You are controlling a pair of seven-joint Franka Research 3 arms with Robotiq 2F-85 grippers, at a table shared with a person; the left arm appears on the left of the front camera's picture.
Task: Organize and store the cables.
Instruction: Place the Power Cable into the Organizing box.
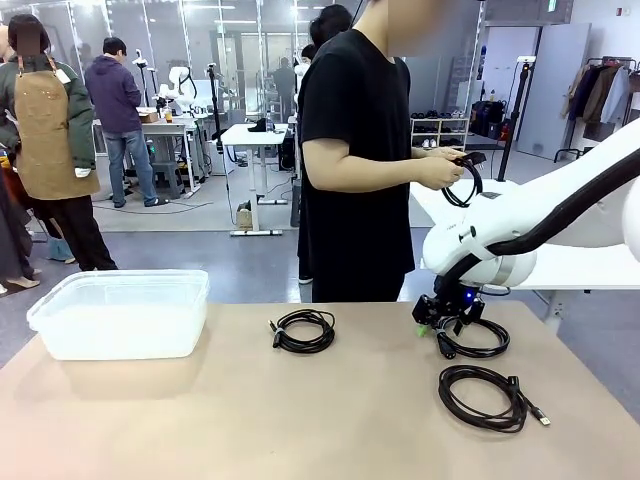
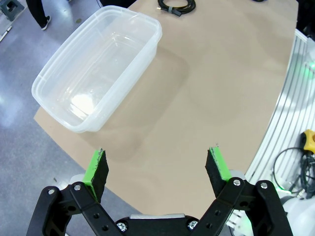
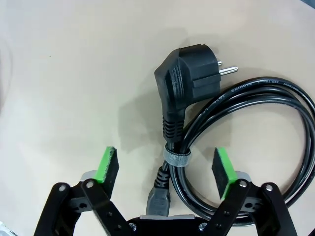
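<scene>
Three coiled black cables lie on the tan table: one at the middle, one at the right and one nearer the front right. My right gripper is down over the right coil. In the right wrist view its green pads straddle the tied part of that cable, just below the plug, with gaps on both sides. My left gripper hangs open above the table edge, holding nothing. The middle coil shows at the top of the left wrist view. The person's hands hold another cable.
A clear plastic tub stands at the table's left, seen from above with nothing inside. The person in black stands at the far edge behind the middle. The thick black hose of my right arm runs above the right coils.
</scene>
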